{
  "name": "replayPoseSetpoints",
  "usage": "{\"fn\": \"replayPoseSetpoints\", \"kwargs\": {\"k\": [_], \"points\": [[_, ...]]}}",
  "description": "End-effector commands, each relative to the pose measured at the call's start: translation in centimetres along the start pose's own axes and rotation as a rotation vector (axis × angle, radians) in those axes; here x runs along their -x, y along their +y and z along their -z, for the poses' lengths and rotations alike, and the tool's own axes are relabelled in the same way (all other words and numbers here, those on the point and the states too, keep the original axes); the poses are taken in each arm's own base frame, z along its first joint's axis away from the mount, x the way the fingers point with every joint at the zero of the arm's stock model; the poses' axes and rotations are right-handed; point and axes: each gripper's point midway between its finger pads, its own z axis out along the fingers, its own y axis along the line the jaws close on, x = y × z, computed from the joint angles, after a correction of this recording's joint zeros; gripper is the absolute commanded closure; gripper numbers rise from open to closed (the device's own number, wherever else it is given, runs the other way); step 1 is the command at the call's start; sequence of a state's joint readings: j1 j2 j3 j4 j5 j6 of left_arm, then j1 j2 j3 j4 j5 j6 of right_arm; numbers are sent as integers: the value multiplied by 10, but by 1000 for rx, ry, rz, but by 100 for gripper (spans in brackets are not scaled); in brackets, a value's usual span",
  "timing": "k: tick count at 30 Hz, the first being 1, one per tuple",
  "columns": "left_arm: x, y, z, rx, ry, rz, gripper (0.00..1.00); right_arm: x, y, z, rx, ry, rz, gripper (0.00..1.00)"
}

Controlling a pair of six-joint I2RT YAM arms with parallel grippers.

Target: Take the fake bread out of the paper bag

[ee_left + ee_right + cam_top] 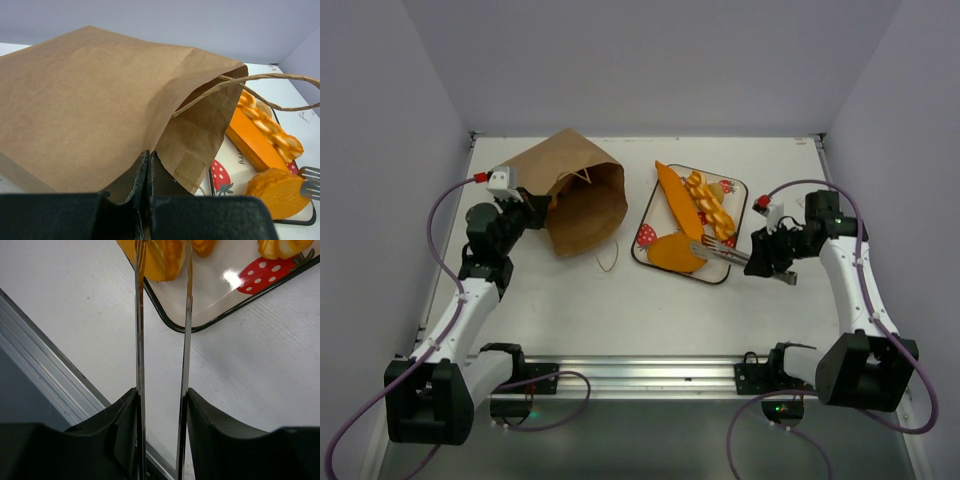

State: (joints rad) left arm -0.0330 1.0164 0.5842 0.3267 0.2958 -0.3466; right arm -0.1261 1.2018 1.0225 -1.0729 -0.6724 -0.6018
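While fake bread already lies on the strawberry tray, an orange piece shows inside the bag | paper bag on its side, mouth toward tray | left gripper pinching bag edge | right gripper clamping tongs, tips at oval loaf

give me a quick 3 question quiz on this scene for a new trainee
1. True or false: the bag lies on its side with its mouth toward the tray.
2. What does the right claw hold? A) tongs B) a baguette C) a bag handle
3. Which claw pinches the bag's edge?

Key
1. True
2. A
3. The left claw
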Motion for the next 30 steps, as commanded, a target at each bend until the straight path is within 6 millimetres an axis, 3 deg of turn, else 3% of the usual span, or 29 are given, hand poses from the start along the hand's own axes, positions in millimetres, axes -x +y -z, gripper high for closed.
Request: {"fn": "replayPoseSetpoints", "kwargs": {"k": [1,14,22,26,29,30], "points": [[21,0,2,0,-61,-40,98,19,-2,10,-30,-80,29,56],[20,-2,2,-9,-59,-41,98,48,-5,27,-47,-161,55,54],[23,-7,1,-36,-56,-38,98,76,3,40,-22,-236,109,57],[24,-13,1,-63,-44,-17,98,89,15,36,46,-253,132,59],[25,-19,2,-82,-37,12,98,100,30,21,86,-247,172,60],[27,-20,3,-86,-38,17,98,101,47,10,128,-228,187,60]]}}
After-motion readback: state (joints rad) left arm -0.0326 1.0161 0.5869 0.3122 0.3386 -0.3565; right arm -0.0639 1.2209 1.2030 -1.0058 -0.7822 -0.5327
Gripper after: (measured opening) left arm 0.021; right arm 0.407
